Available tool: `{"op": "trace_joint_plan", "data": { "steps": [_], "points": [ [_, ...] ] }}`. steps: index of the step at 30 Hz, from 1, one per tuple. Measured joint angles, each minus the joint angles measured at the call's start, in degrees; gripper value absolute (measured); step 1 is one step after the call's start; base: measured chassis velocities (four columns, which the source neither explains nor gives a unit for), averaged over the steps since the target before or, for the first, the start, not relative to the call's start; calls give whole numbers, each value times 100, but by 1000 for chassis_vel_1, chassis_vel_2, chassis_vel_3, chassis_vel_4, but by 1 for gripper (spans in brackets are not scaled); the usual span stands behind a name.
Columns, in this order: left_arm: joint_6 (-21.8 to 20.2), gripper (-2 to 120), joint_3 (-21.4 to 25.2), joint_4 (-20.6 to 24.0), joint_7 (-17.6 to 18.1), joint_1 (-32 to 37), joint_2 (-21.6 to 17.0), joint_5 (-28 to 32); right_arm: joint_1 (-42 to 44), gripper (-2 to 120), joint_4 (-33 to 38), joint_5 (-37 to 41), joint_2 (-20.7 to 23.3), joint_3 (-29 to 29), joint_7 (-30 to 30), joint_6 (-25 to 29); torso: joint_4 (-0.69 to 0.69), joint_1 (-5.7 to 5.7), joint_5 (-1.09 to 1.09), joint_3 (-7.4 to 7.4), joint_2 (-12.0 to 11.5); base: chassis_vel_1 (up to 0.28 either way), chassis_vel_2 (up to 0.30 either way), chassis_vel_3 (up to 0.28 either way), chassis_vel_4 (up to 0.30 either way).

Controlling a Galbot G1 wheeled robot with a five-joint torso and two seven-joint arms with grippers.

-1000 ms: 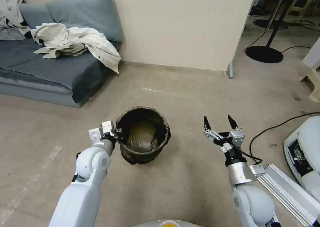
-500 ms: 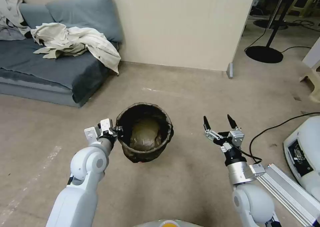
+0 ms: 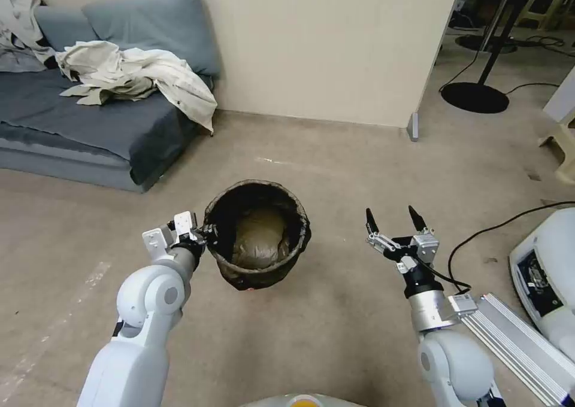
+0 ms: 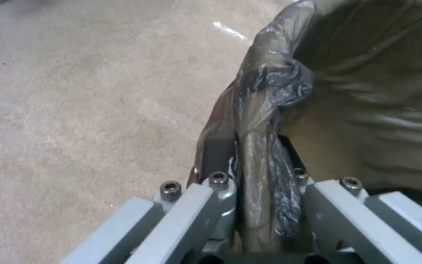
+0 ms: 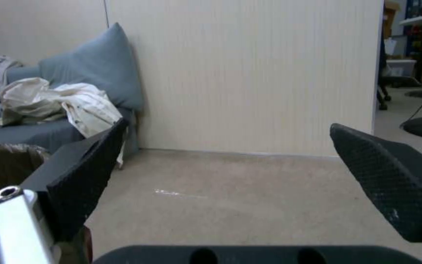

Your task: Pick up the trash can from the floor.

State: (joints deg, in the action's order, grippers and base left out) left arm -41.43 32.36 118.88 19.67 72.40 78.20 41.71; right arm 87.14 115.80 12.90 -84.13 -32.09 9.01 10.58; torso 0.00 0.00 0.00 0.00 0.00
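Left wrist view gives the detail the head view lacks: left gripper (image 4: 255, 183) has its jaws clamped on the trash can (image 4: 348, 91) rim, one finger (image 4: 216, 154) outside the wall, the other inside, crinkled bag pinched between them. Head view gives the layout: trash can (image 3: 257, 233) in front of the robot over the floor (image 3: 335, 329), left gripper (image 3: 200, 234) at its left rim, right gripper (image 3: 392, 218) well apart to the right. Right wrist view: can rim (image 5: 3, 150) at frame edge, sofa (image 5: 89, 69) and wall (image 5: 250, 73) behind.

Versus 1 s ago: can and left gripper sit higher in the head view and shifted slightly left, rest of scene unchanged, so the can appears lifted. Right arm unchanged.

Right jaws spread wide, holding nothing.
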Motion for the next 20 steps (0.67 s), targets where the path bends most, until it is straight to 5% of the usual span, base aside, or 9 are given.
{"op": "trace_joint_plan", "data": {
  "steps": [20],
  "points": [
    [-24,3,94,105,-22,50,-1,81,18,100,-18,-5,-7,-1,5,1,0,0,0,0,0,0,0,0,0]
  ]
}}
